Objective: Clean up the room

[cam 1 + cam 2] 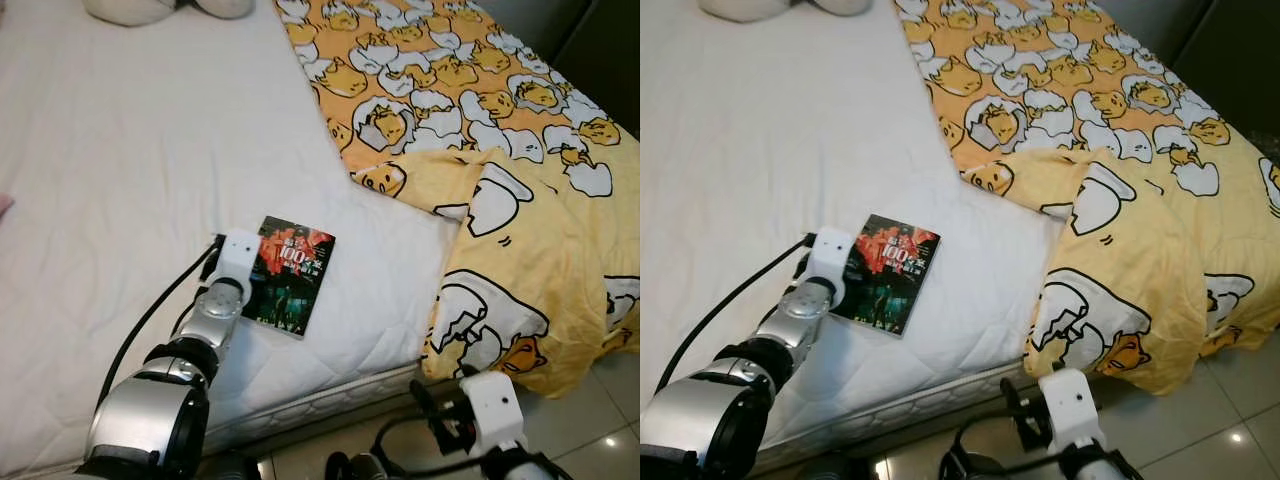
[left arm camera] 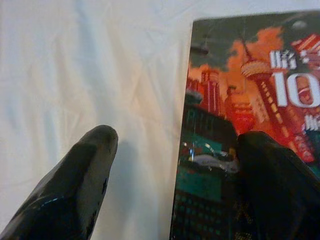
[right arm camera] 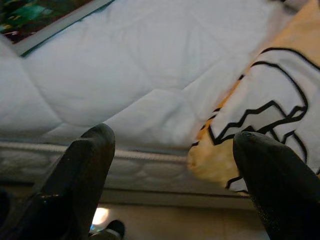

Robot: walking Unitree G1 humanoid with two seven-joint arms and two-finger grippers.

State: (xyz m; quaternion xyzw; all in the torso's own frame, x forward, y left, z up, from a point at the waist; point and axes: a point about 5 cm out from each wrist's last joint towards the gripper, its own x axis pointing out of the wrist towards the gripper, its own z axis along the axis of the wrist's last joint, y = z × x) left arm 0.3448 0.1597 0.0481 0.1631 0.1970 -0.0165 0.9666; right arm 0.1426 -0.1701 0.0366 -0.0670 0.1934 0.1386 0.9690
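The book (image 1: 290, 276) lies flat, cover up, on the white mattress (image 1: 130, 180) near its near edge, w/ the yellow egg-print blanket (image 1: 500, 200) draped over the bed's right side and hanging toward the tiled floor (image 1: 590, 430). The left gripper (image 2: 175, 145) sits at the book's left edge, jaws wide apart: one finger (image 2: 82, 180) on the sheet, the other over the cover, apparently touching but gripping nothing. The right gripper (image 3: 172, 145) hangs low beside the bed's near edge, fingers spread, empty.
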